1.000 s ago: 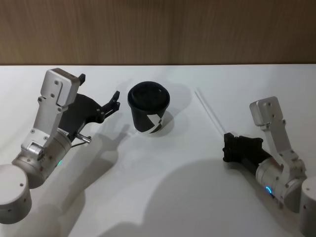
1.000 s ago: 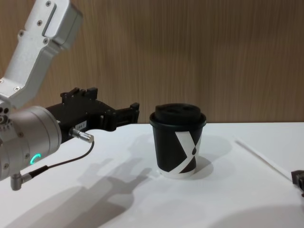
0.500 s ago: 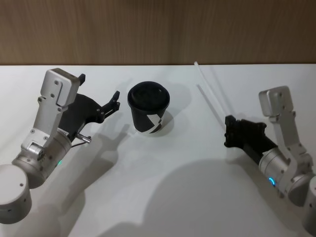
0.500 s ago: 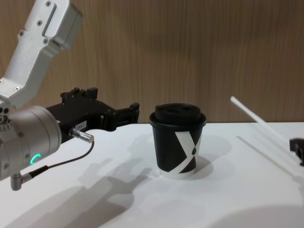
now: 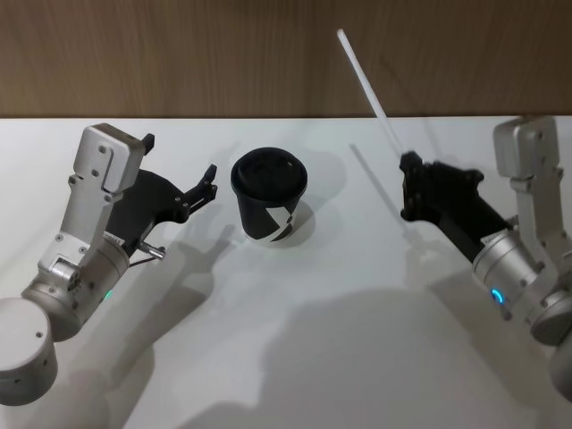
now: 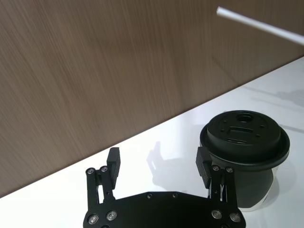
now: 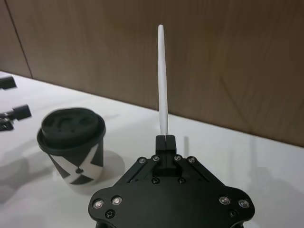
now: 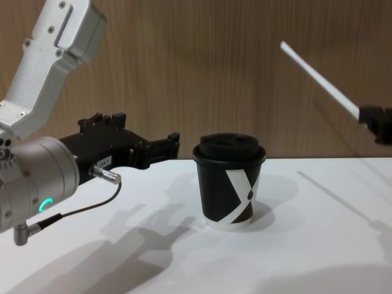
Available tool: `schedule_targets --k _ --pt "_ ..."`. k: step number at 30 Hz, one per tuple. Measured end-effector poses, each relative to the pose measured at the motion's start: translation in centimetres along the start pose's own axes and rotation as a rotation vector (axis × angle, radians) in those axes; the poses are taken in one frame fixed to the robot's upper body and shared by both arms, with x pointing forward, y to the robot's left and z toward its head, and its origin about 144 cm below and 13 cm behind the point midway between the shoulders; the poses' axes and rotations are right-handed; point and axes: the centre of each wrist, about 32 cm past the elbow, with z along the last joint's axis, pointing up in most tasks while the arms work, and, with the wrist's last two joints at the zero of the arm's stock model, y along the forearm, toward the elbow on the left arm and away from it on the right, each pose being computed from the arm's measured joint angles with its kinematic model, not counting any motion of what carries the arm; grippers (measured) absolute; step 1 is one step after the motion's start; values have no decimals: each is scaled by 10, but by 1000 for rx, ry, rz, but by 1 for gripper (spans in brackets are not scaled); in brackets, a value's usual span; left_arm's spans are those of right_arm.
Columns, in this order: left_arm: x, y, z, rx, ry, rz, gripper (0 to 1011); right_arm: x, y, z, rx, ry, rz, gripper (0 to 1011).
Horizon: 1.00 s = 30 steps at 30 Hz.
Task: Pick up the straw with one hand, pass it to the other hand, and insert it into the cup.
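My right claw [image 5: 409, 186] gripped the straw [image 5: 362, 76] tight, aloft at 3 o'clock of the cup [image 5: 268, 204]; my left claw [image 5: 180, 158], fingers apart, hovered at 9 o'clock, seemingly not touching it.

The light is bright and soft and comes from above. The white tabletop [image 5: 268, 295] looks almost washed out, while the wooden wall [image 5: 223, 54] behind it is darker and even. Wide pale grey shadows with soft, doubled edges lie under both arms on the near side. The cup [image 5: 270, 195] throws a faint shadow to its right. The straw [image 5: 362, 76] leaves a thin one on the tabletop. A green ring [image 8: 43, 205] glows on the left arm.
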Motion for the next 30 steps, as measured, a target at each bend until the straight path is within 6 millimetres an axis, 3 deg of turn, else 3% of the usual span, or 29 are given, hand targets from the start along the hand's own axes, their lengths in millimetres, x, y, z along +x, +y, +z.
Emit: schedule_targets --k 17,30 --pt "0 0 0 0 0 0 1003 5 24 25 254 5 212 0" --pt "0 0 0 0 0 0 1003 9 47 39 344 25 407 0"
